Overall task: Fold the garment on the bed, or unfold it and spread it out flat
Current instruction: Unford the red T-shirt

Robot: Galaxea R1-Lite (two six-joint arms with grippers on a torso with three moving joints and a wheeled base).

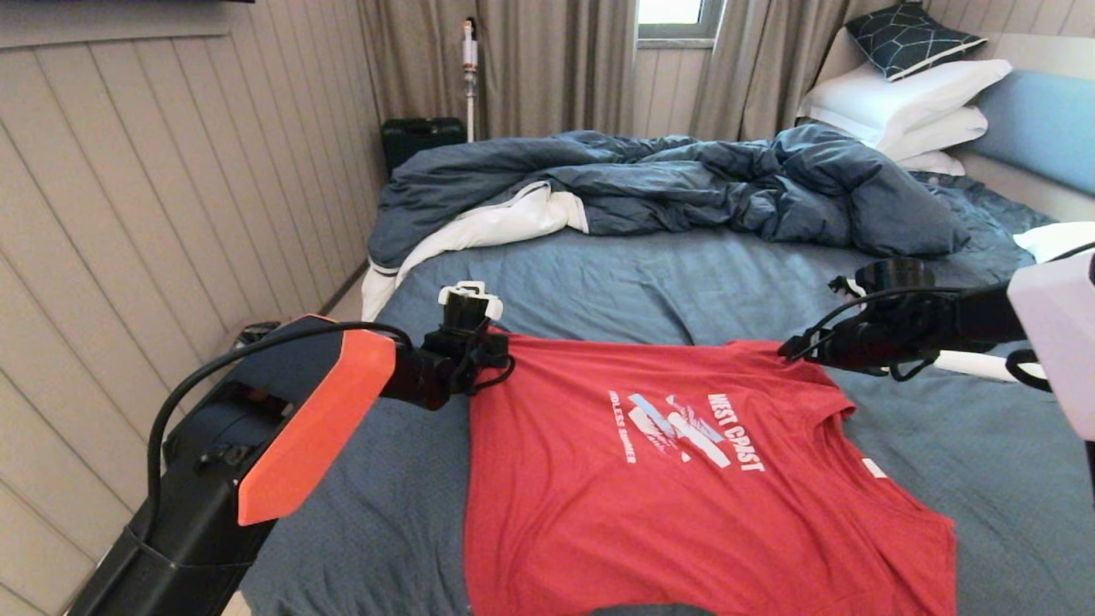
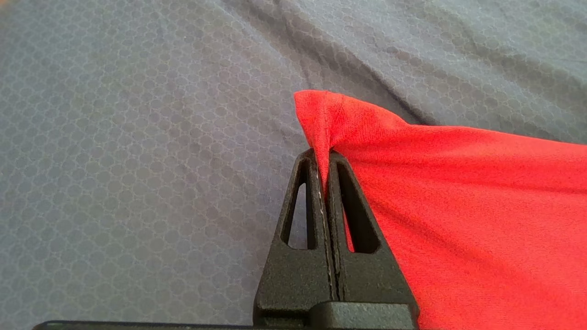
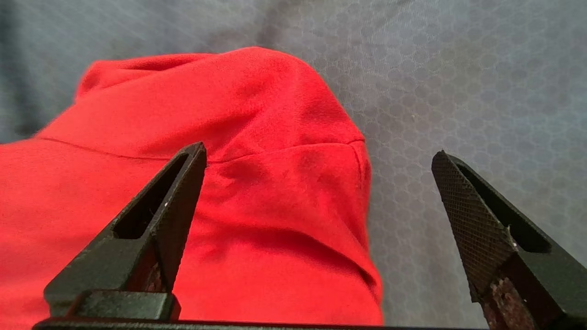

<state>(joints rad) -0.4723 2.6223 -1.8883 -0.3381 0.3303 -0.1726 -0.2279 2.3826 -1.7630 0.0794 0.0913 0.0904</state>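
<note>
L gripper (image 2: 326, 158) was clamped on a corner of the red WEST COAST T-shirt (image 1: 684, 479), spread on the bed's sheet (image 1: 650, 282). R gripper (image 3: 316, 192) gaped wide just above the opposite corner, w/ nothing held.

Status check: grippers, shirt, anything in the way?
Left gripper shut on the red T-shirt at its far left corner. Right gripper open over the far right corner, no grip. Shirt lies print-up on the bed. Nothing in the way.
</note>
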